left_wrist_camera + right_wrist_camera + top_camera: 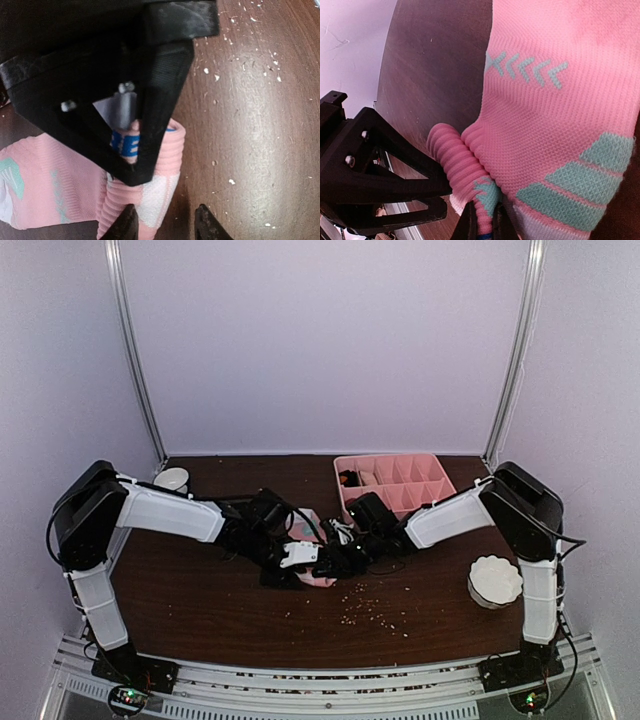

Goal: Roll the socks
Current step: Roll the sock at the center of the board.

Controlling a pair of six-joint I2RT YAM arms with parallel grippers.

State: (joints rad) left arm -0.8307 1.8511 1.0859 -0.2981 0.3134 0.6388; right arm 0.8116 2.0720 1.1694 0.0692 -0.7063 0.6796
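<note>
A pink sock [320, 578] with mint-green marks lies at the middle of the brown table, between my two grippers. In the right wrist view my right gripper [486, 226] is shut on the sock's [560, 100] ribbed cuff, which is bunched into a roll. The left wrist view shows my left gripper [165, 227] with its jaws apart. The cuff's edge of the sock [50, 180] lies by the left fingertip, and bare table shows by the other. The right gripper's black fingers [155, 100] stand over the cuff there. The left gripper's black frame [370, 175] sits just left of the roll.
A pink divided tray [400, 485] stands at the back right. A white bowl [495, 580] sits near the right arm's base and a smaller white bowl [172, 480] at the back left. Pale crumbs [375, 610] are scattered on the table in front of the sock.
</note>
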